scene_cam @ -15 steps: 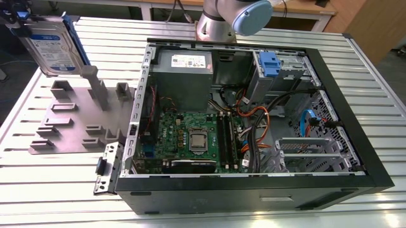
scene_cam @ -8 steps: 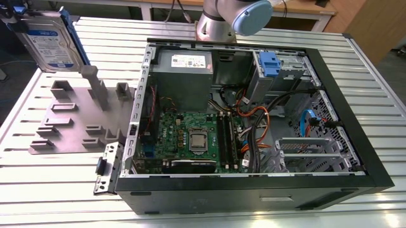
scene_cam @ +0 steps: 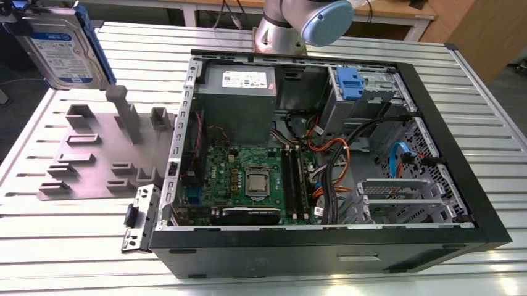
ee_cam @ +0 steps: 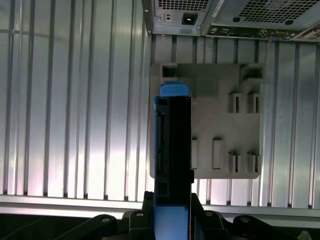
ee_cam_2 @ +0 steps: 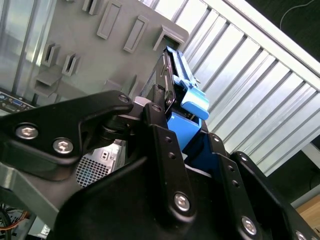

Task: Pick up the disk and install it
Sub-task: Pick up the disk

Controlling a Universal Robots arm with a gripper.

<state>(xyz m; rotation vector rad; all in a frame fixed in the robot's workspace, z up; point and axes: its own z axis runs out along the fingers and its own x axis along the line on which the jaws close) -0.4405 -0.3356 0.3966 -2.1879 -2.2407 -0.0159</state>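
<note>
The disk [scene_cam: 62, 46] is in the air at the far corner on the exterior view's left, upright with its white-and-blue label facing the camera and its blue carrier frame showing along the edge; it is clear of the grey fixture plate [scene_cam: 91, 166] that lies below it on the slatted metal table [scene_cam: 82, 246]; in the second wrist view the gripper [ee_cam_2: 187, 135] is clamped on the disk [ee_cam_2: 192, 102], a black finger [ee_cam_2: 165, 135] pressed against each side of the blue frame; in the first wrist view the disk [ee_cam: 172, 150] is seen edge-on, reaching out from the gripper [ee_cam: 172, 220] over one side of the fixture plate [ee_cam: 220, 120]; beside the plate, on the exterior view's right, the open computer case [scene_cam: 329, 246] lies on its side, motherboard [scene_cam: 247, 179] exposed, a blue latch [scene_cam: 350, 80] at its far end; the arm's base [scene_cam: 288, 31] stands behind the case.
</note>
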